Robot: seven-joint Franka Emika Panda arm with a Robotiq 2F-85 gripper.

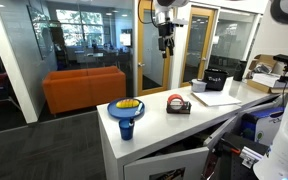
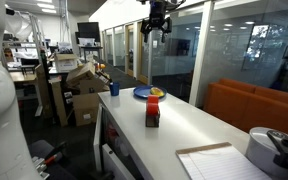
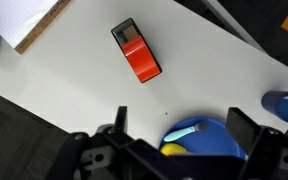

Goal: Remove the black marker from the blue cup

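The small dark blue cup point(image 1: 126, 127) stands near the end of the white table point(image 1: 184, 125), next to a wider light-blue dish point(image 1: 128, 107). The cup also shows in an exterior view point(image 2: 114, 88) and at the right edge of the wrist view point(image 3: 287, 103). I cannot make out the black marker in any view. My gripper point(image 1: 165, 42) hangs high above the table, between the dish and the tape dispenser and well above the cup; it also shows in an exterior view point(image 2: 154, 24). In the wrist view the jaws point(image 3: 182, 125) are open with nothing between them.
A black-and-red tape dispenser point(image 3: 137, 50) lies mid-table. The dish point(image 3: 224, 128) holds a blue fork and a yellow thing. A paper pad point(image 1: 214, 97) and a black box point(image 1: 215, 80) sit further along. An orange sofa point(image 1: 84, 88) stands beyond the table.
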